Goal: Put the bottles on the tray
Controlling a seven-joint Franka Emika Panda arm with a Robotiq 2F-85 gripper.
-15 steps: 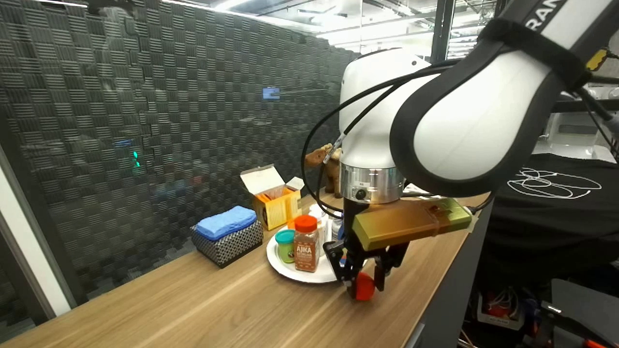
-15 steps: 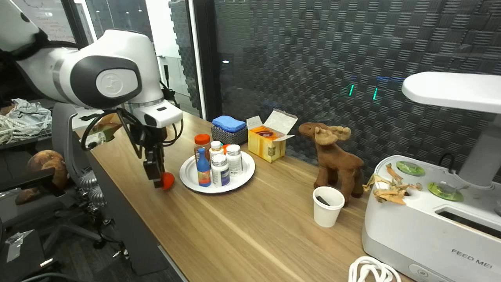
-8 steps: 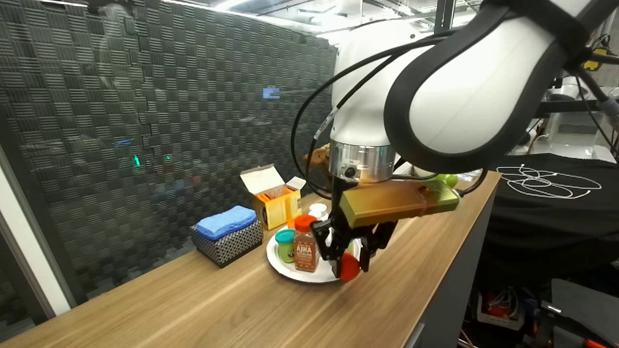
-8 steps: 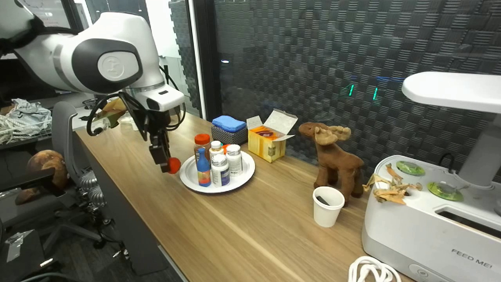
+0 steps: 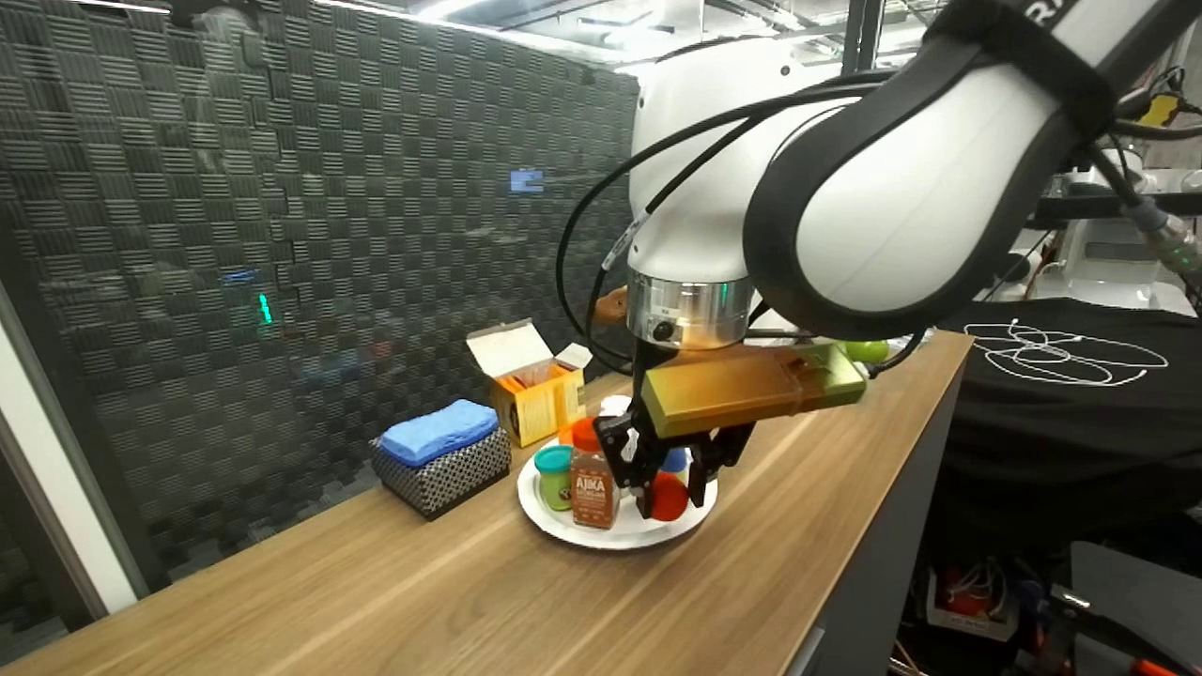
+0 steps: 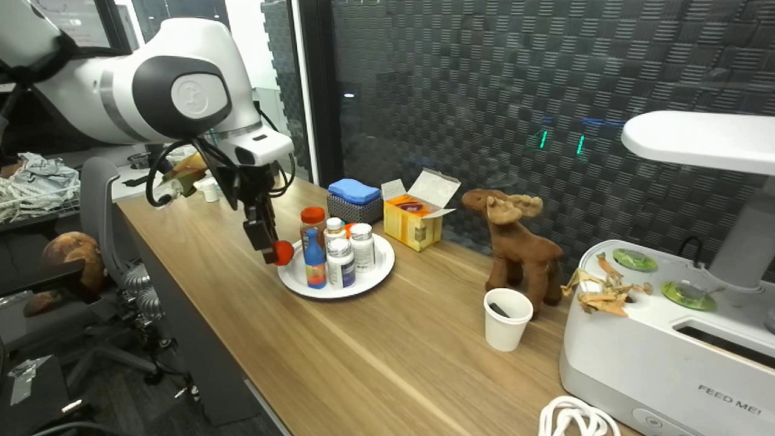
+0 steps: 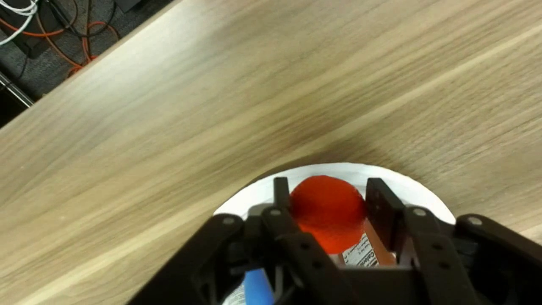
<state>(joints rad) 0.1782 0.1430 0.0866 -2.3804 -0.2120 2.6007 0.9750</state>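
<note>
In an exterior view, pinching a small red ball [image 6: 283,252] in the black two-finger gripper [image 7: 328,199], apparently over nine o'clock on the round white plate [image 6: 380,269]. Note there a slim blue plastic bottle [image 6: 315,261] at the ball's three, a clear orange-capped plastic jar [image 6: 312,225] near one-thirty. Could topple either by swinging low, or miss the plate by releasing early.

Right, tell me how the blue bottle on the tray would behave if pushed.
The blue bottle would probably tip if pushed near its top, being tall and slim. Pushed toward the white jar close beside it, it might only lean. The raised rim of the tray may keep it from rolling off.
</note>
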